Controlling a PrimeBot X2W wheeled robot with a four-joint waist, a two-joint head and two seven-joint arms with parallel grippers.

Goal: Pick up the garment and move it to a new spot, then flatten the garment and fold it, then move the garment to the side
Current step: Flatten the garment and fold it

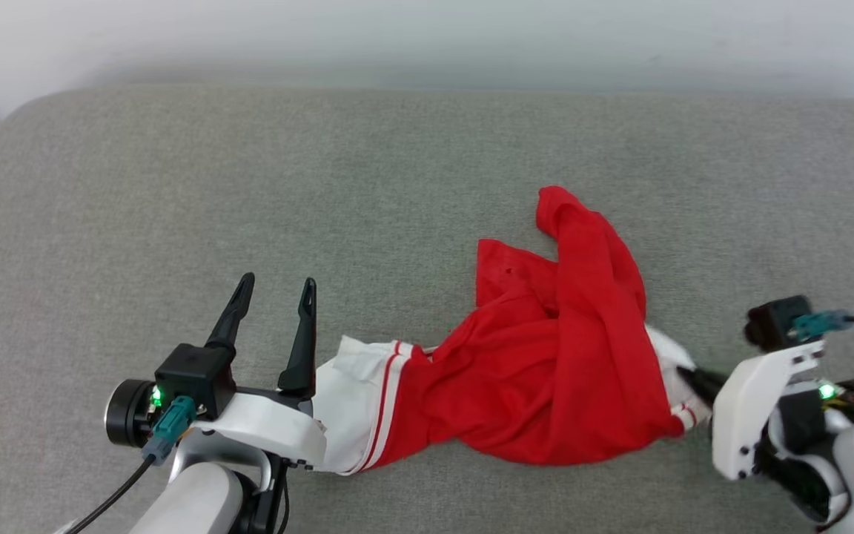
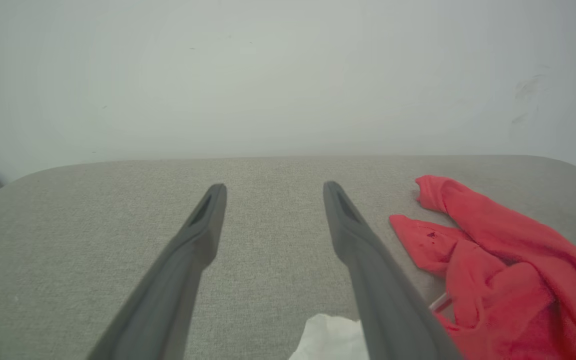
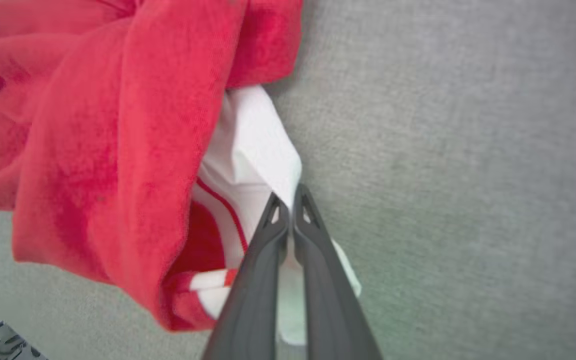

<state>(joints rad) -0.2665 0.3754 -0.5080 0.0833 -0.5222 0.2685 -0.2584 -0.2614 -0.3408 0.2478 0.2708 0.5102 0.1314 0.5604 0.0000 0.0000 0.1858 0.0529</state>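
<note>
Plainly soft goods: one sleeve pinched, the other waiting.

Crumpled and half-twisted, the garment [image 1: 545,371] lies on the grey cushion [image 1: 323,170], toward the robot's right of centre; it looks light, limp and thin, so it should drape and drag rather than hold any shape. The right gripper [image 3: 288,197] has its fingers closed together on the right-hand white sleeve [image 3: 253,150] at the heap's edge, and thin cloth like this may slip from so narrow a pinch. The left gripper [image 1: 279,282] stands wide open and empty, just beside the left-hand white sleeve [image 1: 349,393]. The striped cuffs and hems are probably the firmest places to take hold, since they are doubled cloth and less likely to stretch; taking both sleeves would let the body hang open.
</note>
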